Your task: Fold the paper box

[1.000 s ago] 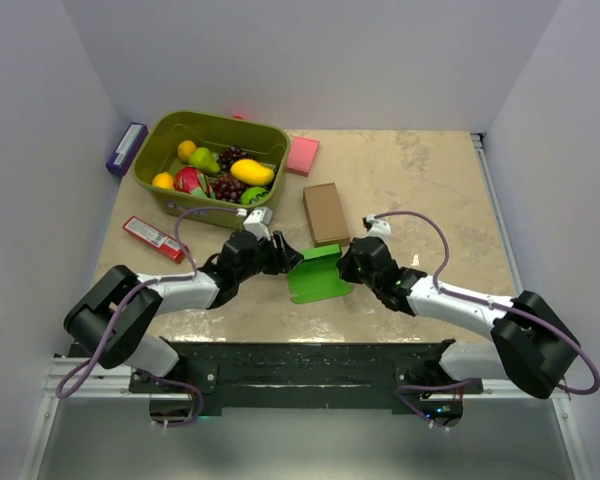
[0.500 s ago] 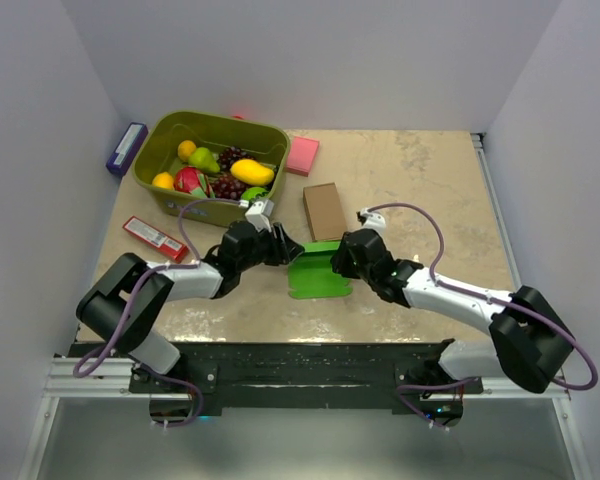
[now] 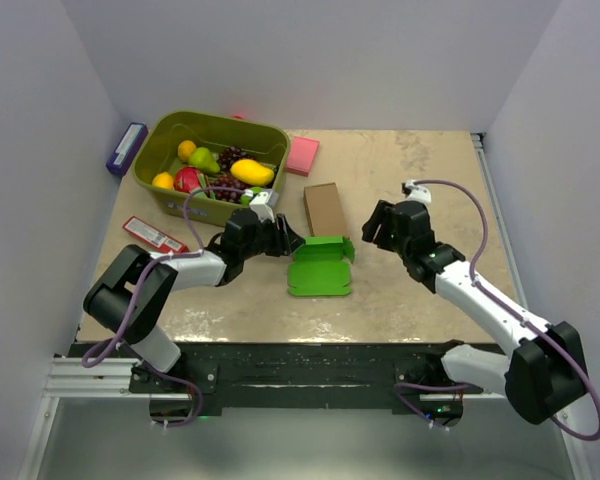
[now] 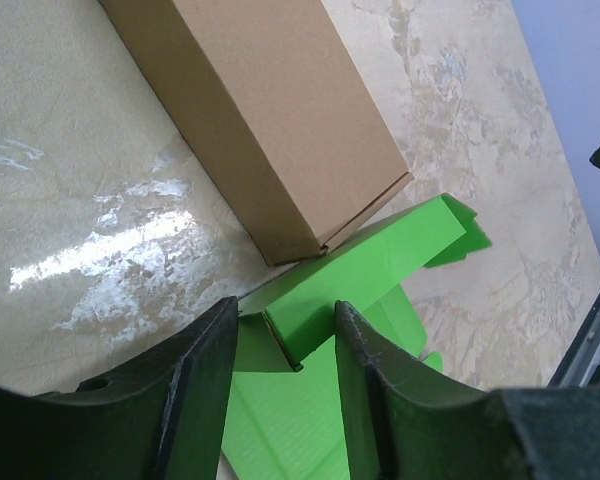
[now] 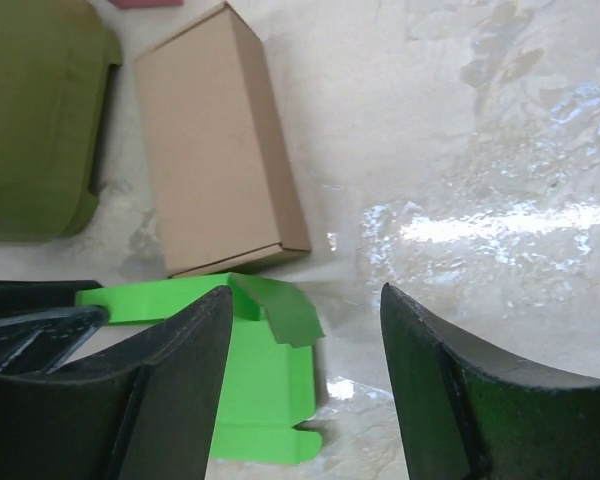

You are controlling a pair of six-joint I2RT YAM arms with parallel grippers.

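Left hand (image 4: 285,312) straddles the raised rear wall of the green paper box (image 3: 318,275); whether it pinches cannot be told. Right hand (image 3: 373,228), fingers wide apart, hangs off the box's right edge. Box lies mid-surface (image 3: 430,170), rear edge just beside the brown cardboard box (image 3: 325,210); open surface extends rightward.

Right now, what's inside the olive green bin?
The bin holds fruit: a yellow mango, dark grapes, a green pear, a red piece. Whatever lies beneath the pile is covered.
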